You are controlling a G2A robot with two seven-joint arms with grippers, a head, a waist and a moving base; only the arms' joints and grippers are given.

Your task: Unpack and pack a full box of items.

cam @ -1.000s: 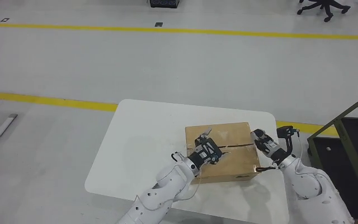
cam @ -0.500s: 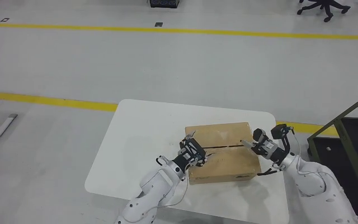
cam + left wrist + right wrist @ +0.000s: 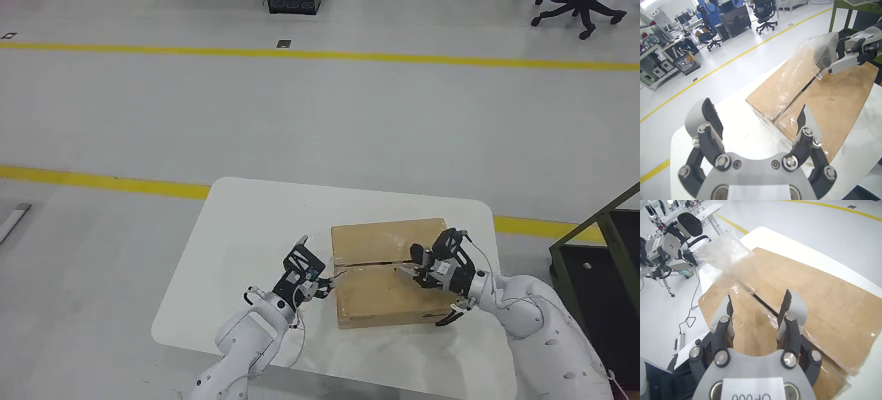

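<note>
A brown cardboard box lies on the white table, flaps down, with a dark seam along its top. A strip of clear tape stands lifted off the seam, from the box's end up to my right gripper. My right gripper hovers low over the box top, fingers apart astride the seam, and the tape rises just past its tips. My left gripper is open and holds nothing, over the table just off the box's left end.
A green metal frame stands off the table's right side. The table's left half is bare white surface. The box's right end sits close to the table's right edge.
My left gripper has drawn back off the box top to the table at its left end. My right gripper has moved in from the box's right end to over the seam.
</note>
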